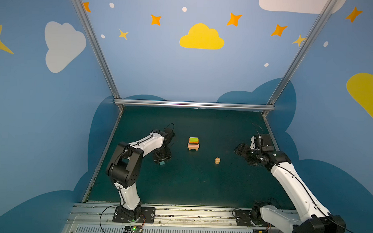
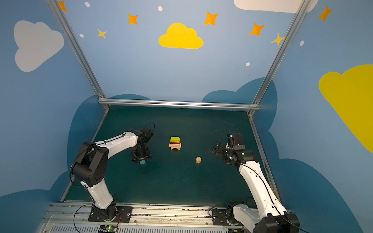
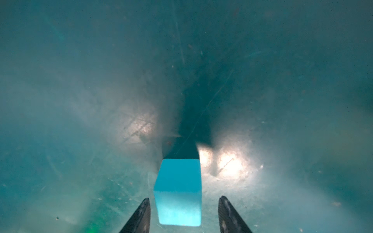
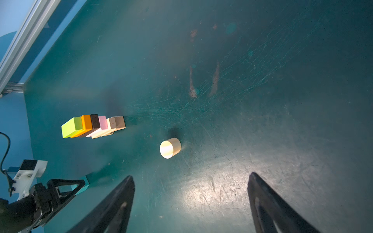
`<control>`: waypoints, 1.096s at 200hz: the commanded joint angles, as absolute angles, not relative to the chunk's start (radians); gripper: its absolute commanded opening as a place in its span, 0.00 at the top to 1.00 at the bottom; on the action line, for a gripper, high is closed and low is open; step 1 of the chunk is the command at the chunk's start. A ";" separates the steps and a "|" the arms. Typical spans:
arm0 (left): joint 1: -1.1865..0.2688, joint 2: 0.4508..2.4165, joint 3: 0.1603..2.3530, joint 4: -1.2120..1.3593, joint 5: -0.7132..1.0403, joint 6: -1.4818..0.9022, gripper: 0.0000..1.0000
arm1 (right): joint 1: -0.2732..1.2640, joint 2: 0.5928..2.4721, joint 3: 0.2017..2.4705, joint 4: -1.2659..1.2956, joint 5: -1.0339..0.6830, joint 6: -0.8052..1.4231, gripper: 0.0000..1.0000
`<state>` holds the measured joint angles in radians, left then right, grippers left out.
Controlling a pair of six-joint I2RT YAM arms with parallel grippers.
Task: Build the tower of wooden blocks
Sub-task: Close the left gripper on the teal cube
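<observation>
In a top view the tower (image 1: 193,144) stands mid-table, the cube (image 1: 162,163) to its left; the left wrist view shows the left gripper (image 3: 184,198) astride that cube, jaws apart and touching nothing — light, stiff, probably slick, best pinched on opposite flat sides — and the right wrist view shows the right gripper (image 4: 191,175) wide open, empty.

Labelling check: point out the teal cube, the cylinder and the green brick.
teal cube (image 3: 178,191): left wrist view, where two faces meet.
cylinder (image 4: 169,148): right wrist view, flat end.
green brick (image 1: 194,140): a top view, top face.
</observation>
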<state>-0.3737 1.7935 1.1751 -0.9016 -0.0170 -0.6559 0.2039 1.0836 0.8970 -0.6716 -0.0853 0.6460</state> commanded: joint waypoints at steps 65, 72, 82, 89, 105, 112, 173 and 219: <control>-0.374 1.821 1.201 -0.932 -0.067 -0.664 0.57 | 0.196 1.080 0.891 -0.660 -0.105 0.642 0.14; -0.374 1.822 1.201 -0.931 -0.067 -0.663 0.58 | 0.196 1.080 0.893 -0.660 -0.105 0.641 0.14; -0.376 1.821 1.200 -0.930 -0.067 -0.664 0.59 | 0.196 1.081 0.893 -0.660 -0.106 0.643 0.14; -0.375 1.822 1.200 -0.930 -0.067 -0.663 0.60 | 0.195 1.081 0.894 -0.660 -0.106 0.644 0.14; -0.374 1.824 1.200 -0.929 -0.069 -0.661 0.62 | 0.196 1.083 0.894 -0.658 -0.108 0.643 0.14; -0.374 1.824 1.200 -0.928 -0.069 -0.661 0.62 | 0.196 1.084 0.894 -0.658 -0.107 0.643 0.14; -0.374 1.833 1.210 -0.928 -0.074 -0.655 0.75 | 0.196 1.086 0.893 -0.657 -0.115 0.641 0.15; -0.377 1.820 1.226 -0.942 -0.082 -0.645 0.84 | 0.196 1.085 0.890 -0.654 -0.123 0.641 0.15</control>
